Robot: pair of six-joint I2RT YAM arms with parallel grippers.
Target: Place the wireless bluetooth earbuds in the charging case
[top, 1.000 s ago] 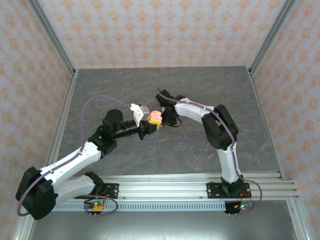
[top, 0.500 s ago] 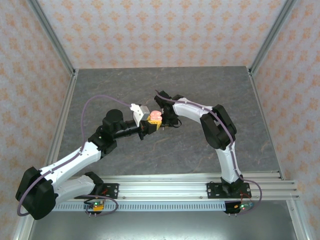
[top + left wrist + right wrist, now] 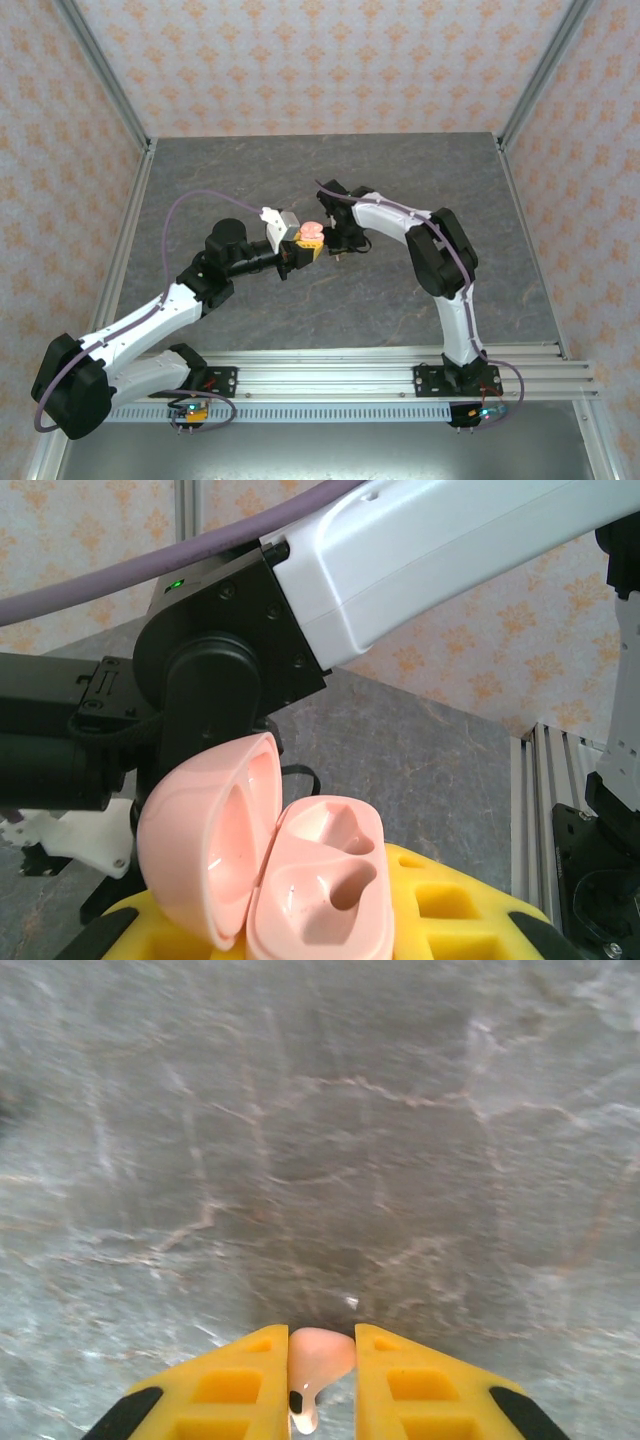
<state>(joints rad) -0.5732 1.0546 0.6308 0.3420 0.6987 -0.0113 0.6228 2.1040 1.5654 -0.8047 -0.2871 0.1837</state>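
My left gripper [image 3: 303, 247] is shut on an open pale pink charging case [image 3: 310, 233], held above the table's middle. In the left wrist view the case [image 3: 318, 880] sits between the yellow fingers [image 3: 470, 905], with its lid [image 3: 200, 840] swung to the left and both sockets empty. Just right of the case, my right gripper [image 3: 338, 242] points down at the table. Its yellow fingers [image 3: 235, 1385] are shut on a pale pink earbud [image 3: 320, 1353], bulb up and stem pointing back between the pads, close above the grey surface.
The right arm's white link and black wrist [image 3: 300, 610] hang close over the case in the left wrist view. The grey marbled table [image 3: 330, 180] is walled by patterned panels. An aluminium rail [image 3: 340, 375] runs along the near edge.
My right gripper has closed on the pink earbud and its wrist has shifted slightly. The left arm and the case have stayed still.
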